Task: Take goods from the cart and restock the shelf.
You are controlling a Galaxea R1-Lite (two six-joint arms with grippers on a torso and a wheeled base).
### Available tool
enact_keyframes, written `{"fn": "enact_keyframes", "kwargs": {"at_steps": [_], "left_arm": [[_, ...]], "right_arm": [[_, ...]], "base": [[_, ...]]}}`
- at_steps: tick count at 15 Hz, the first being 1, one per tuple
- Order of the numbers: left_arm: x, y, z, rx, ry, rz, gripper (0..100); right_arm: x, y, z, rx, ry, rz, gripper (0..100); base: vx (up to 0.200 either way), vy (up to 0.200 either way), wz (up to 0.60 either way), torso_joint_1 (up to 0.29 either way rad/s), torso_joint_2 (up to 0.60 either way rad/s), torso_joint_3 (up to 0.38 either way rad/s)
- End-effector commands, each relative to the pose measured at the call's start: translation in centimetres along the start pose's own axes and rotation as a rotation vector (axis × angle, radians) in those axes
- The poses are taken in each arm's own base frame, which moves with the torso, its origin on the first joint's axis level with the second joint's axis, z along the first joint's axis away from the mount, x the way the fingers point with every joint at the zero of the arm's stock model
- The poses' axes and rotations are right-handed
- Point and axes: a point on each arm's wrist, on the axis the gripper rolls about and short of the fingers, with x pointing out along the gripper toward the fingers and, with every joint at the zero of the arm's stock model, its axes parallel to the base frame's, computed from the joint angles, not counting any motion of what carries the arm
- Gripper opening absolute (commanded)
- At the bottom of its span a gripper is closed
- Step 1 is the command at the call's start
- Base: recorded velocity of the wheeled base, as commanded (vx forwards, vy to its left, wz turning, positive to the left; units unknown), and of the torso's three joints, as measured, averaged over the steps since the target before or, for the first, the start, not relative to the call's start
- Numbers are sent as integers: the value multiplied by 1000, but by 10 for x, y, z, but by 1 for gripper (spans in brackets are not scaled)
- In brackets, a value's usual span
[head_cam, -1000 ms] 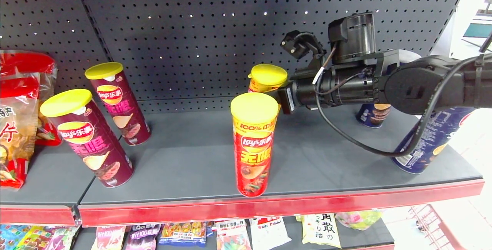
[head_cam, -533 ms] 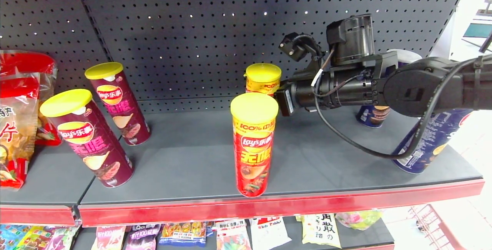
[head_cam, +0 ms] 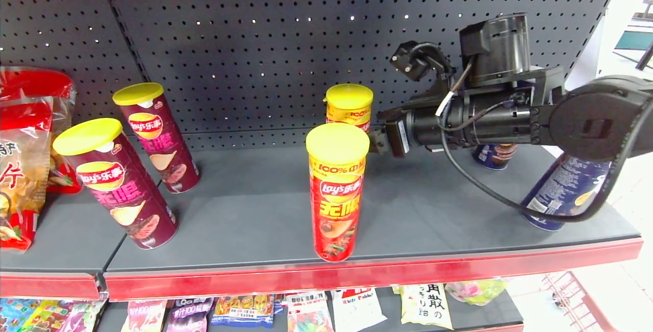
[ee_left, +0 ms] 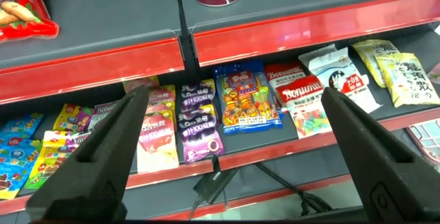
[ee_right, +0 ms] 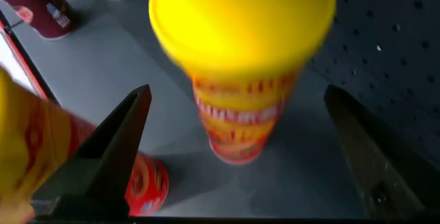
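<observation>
Evidently the right tool is being held wide open, gripping nothing, just behind the front can, where the rear can is standing upright on the shelf; a sideways swing risks either can being toppled.
</observation>
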Motion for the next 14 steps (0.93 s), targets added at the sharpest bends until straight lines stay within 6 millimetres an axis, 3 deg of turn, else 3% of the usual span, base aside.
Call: {"fn": "enact_keyframes", "kwargs": {"at_steps": [1, 5, 8, 11, 14], "left_arm": [[1, 0, -2, 0, 3, -1, 100], [1, -1, -3, 1, 2, -21, 100], [0, -1, -1, 3, -4, -54, 100], [0, -1, 5, 7, -6, -62, 100], [11, -3, 23, 14, 41, -114, 100]], "right_arm": [[-29, -1, -5, 8, -2, -31, 100], [-52, -2, -17, 33, 19, -92, 100], [-83, 11, -39, 74, 61, -168, 100], [-151, 45, -76, 69, 53, -248, 100], [-224, 72, -127, 52, -37, -355, 100]], "base": [[0, 0, 0, 0, 0, 0], [0, 0, 0, 0, 0, 0], [0, 0, 0, 0, 0, 0], [0, 0, 0, 0, 0, 0], [0, 0, 0, 0, 0, 0]]}}
